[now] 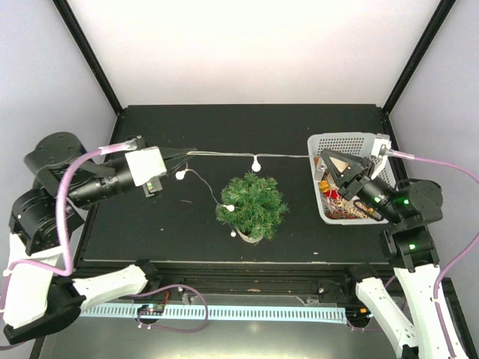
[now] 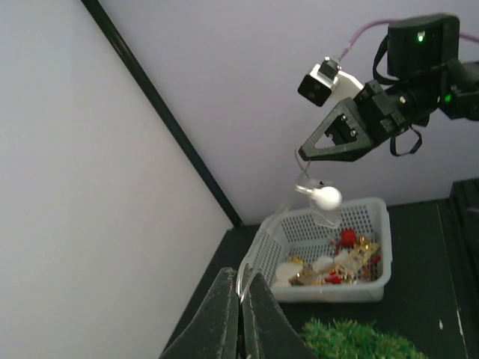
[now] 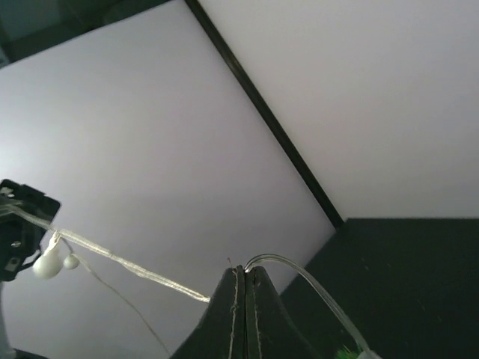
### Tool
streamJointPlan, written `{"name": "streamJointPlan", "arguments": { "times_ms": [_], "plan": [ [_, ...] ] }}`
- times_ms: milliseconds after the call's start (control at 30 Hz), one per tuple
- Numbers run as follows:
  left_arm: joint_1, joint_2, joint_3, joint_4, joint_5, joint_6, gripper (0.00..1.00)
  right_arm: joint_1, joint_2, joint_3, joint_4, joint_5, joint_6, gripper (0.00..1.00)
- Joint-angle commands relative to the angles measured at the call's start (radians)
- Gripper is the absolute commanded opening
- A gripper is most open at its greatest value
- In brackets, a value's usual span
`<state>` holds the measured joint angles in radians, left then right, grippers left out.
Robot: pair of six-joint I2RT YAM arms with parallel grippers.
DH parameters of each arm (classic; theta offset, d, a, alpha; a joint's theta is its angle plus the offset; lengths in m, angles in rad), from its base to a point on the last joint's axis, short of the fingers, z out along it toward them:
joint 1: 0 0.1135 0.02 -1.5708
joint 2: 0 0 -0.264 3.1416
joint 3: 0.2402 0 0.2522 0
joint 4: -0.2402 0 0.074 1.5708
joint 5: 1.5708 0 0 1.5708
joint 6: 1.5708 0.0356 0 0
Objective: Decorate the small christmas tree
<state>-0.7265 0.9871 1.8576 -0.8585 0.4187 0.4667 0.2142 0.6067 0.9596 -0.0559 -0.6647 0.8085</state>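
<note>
The small christmas tree (image 1: 252, 203) stands mid-desk (image 1: 150, 232), with part of the light string (image 1: 257, 163) draped on its left side. Your left end effector (image 1: 190, 152) and right end effector (image 1: 323, 155), each pinched shut on the clear wire, stretch a span across the tree's far side. Pull wider and the trailing wire may topple the tree, or the string may slip a grip or snag the white mesh basket (image 1: 348, 140).

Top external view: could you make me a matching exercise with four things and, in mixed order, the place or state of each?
Things:
1 small christmas tree
2 white basket
3 light string
4 left gripper

Places or states:
A holds ornaments, on the right side of the table
B shut on the string's left part
C stands mid-table
D partly stretched taut, carries white bulbs

Pairs: 1-C; 2-A; 3-D; 4-B
</note>
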Motion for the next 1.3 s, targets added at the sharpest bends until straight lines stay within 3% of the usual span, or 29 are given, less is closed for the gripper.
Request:
{"name": "streamJointPlan", "arguments": {
  "times_ms": [0, 667, 1100, 1267],
  "plan": [
    [0.007, -0.049, -0.062, 0.102, -0.07, 0.039, 0.02, -0.021, -0.022, -0.089, -0.081, 0.135, -0.043, 0.01],
    [0.068, -0.002, -0.237, 0.133, -0.167, 0.011, 0.02, -0.018, 0.047, -0.205, -0.16, 0.285, -0.18, 0.01],
    [0.264, 0.025, -0.477, 0.243, -0.011, -0.088, 0.01, 0.081, 0.22, -0.188, -0.206, 0.437, -0.259, 0.01],
    [0.292, 0.049, -0.558, 0.319, 0.027, -0.114, 0.01, 0.132, 0.272, -0.153, -0.198, 0.481, -0.261, 0.01]
  ]
}}
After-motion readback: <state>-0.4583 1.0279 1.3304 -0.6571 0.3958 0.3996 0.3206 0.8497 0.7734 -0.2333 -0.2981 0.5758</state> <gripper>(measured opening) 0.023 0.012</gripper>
